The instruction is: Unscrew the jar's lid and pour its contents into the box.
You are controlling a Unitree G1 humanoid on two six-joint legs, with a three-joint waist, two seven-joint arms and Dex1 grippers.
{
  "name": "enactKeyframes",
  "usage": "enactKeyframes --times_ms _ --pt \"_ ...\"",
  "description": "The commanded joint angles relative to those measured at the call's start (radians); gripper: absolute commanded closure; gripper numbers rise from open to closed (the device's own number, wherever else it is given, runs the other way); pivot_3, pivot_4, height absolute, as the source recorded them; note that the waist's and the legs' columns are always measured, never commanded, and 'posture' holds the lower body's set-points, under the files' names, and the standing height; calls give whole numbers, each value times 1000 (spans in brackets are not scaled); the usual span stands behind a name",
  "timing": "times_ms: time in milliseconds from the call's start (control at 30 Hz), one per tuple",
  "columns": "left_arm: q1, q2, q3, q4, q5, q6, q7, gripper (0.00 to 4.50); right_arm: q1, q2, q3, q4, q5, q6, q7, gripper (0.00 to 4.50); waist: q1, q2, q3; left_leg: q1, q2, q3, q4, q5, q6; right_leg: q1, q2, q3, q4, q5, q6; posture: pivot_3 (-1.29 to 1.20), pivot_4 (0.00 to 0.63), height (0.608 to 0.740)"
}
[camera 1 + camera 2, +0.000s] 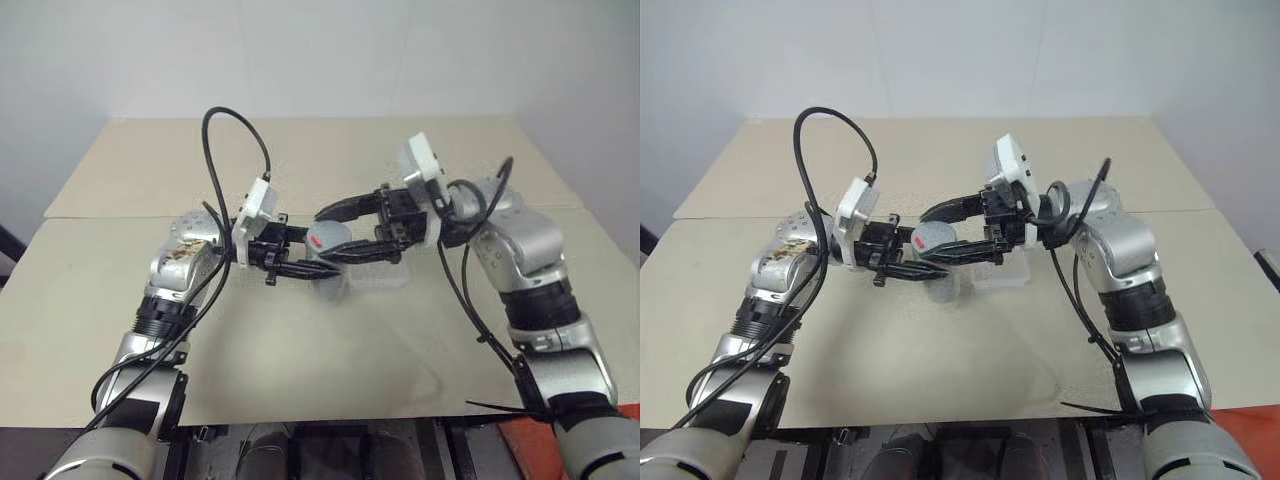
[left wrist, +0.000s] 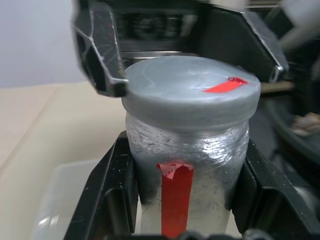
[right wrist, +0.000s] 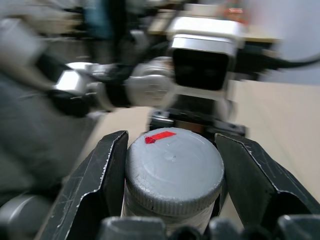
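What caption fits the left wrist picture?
Left fingers hold the jar while right fingers clasp its lid.

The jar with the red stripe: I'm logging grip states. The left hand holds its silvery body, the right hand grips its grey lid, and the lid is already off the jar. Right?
Not quite. The round grey lid is still seated on the silvery metallic jar, as the left wrist view shows. The rest holds: the left hand clamps the body and the right hand grips the lid.
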State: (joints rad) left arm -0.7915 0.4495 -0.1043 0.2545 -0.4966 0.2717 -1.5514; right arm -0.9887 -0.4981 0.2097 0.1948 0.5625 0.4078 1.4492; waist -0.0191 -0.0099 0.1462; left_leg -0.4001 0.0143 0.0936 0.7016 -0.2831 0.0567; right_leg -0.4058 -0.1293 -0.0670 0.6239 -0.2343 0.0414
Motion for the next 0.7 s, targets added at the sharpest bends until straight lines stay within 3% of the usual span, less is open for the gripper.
enactKeyframes --times_ms 33,167,367,700 --pt "-48 -12 -41 -63 -78 -8 -63 2489 -80 28 6 190 -84 -113 68 1754 -3 0 0 0 0 0 0 0 0 0 0 0 0 0 0 0 150 740" --pt "-50 -25 -31 -45 -47 -24 -60 2489 -135 74 0 301 -118 -161 61 1754 -2 0 0 0 0 0 0 0 0 0 0 0 1 0 0 0 150 740" --pt "-24 -3 16 -10 -11 -37 -8 2489 -64 49 -79 154 -78 -66 -63 24 11 0 0 -2 1 -2 0 0 0 0 0 -2 0 0 0 0 150 740" --pt "-27 -1 52 72 53 -73 112 2489 135 39 -190 -317 -28 192 -440 24 5 0 0 -1 1 -1 0 1 -2 -1 0 -2 1 0 0 0 150 740"
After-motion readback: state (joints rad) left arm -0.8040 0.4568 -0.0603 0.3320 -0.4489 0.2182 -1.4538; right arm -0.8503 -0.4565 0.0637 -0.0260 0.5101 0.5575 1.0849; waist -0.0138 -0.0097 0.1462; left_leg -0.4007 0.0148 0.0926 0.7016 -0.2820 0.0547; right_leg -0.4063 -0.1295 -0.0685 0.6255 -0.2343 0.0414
